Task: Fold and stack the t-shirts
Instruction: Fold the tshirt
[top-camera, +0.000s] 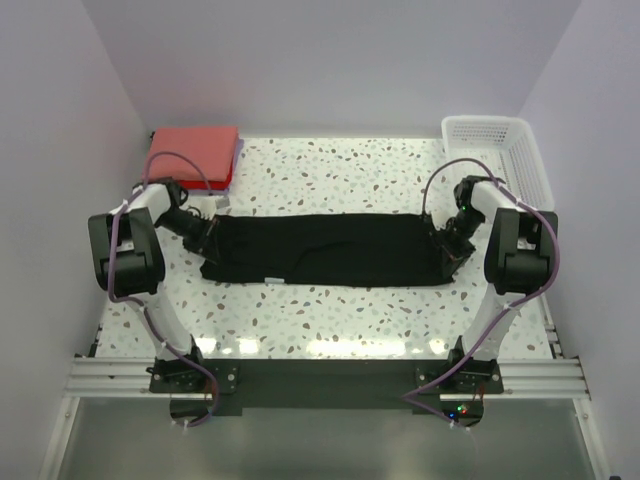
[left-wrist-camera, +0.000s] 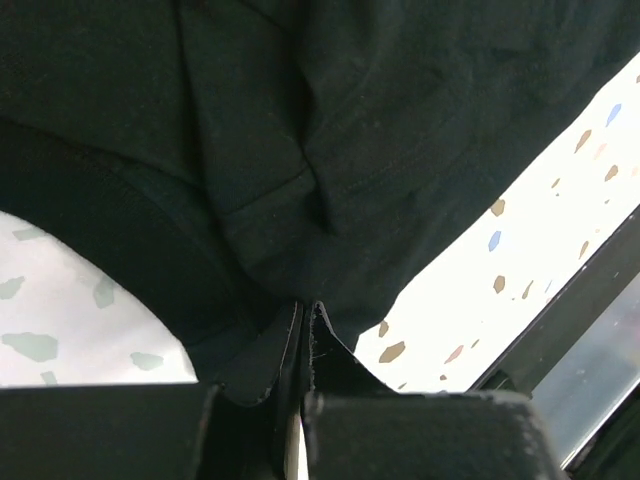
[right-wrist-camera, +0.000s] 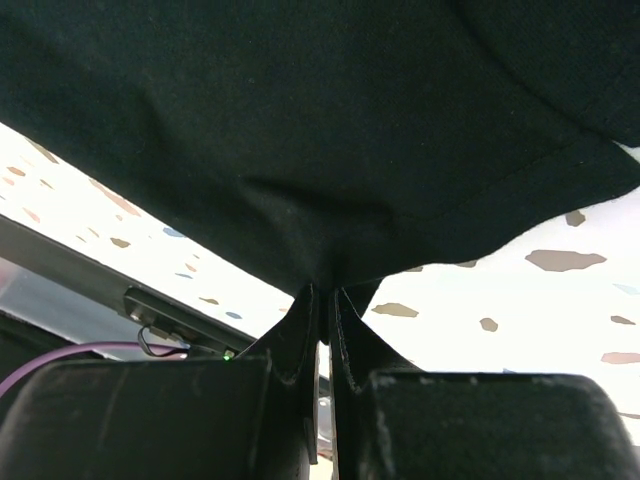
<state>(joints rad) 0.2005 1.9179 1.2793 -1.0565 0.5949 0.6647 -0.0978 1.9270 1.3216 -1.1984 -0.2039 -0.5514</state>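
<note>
black shirt pinched at both ends

from the top view i see the black shirt (top-camera: 325, 250) lying in a long band across the middle of the table (top-camera: 330, 170), running from 9 o'clock to 3 o'clock. it looks folded lengthwise into a narrow strip. its near edge is a little uneven towards the 9 o'clock end, and a small pale mark sits on that edge.

the left claw (top-camera: 207, 233) sits at the 9 o'clock end of the strip. in its wrist view the jaws are pressed together on a bunched fold of black cloth, with only a thin slit between them, and the fabric rises away from the tips in creases. speckled table shows on both sides of the cloth.

the right claw (top-camera: 447, 245) sits at the 3 o'clock end. its wrist view shows the same thing: jaws clamped narrow on the shirt's edge, cloth spreading up and outward from the pinch, a stitched hem running off to the right.

the red stack (top-camera: 193, 152) rests at about 10 o'clock, in the far left corner, well apart from the black shirt. it is folded flat, and a thin bluish layer peeks out along its right side.

the basket (top-camera: 497, 150) stands at about 2 o'clock against the right wall, white and latticed. i cannot tell what it holds.
</note>
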